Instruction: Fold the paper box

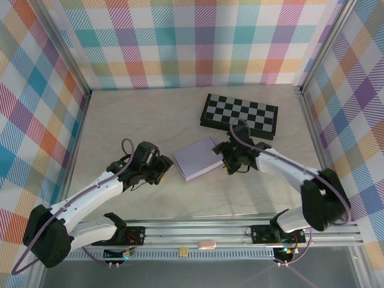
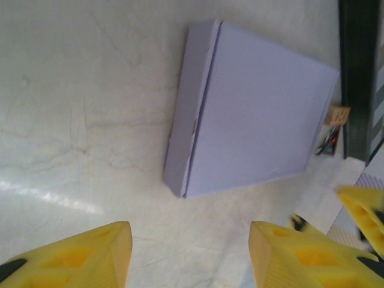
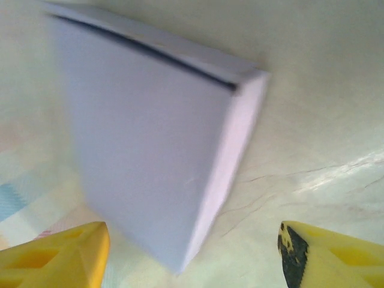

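The box (image 1: 197,158) lies shut and flat on the table (image 1: 150,120), between the two claws. It is just ahead of the left claw (image 1: 164,170) and close in front of the right claw (image 1: 224,162).

In the left wrist view the left claw (image 2: 186,264) is spread wide with nothing between its yellow fingers (image 2: 78,258). The box (image 2: 258,114) sits ahead of it and a little to its right, clear of both tips, with one narrow side wall turned towards the claw. Past the box's far corner, a yellow finger of the right claw (image 2: 363,213) shows.

In the right wrist view the right claw (image 3: 192,264) also gapes wide and grips nothing. The box (image 3: 150,138) fills the space ahead of it, and its near corner points down into the gap between the fingers (image 3: 336,258) without touching either. A dark slit runs along the box's far edge where the lid meets the wall. This picture is blurred, so I cannot tell whether the lid is fully tucked in there.

The checkerboard (image 1: 240,116) lies on the table beyond the right claw, apart from the box.
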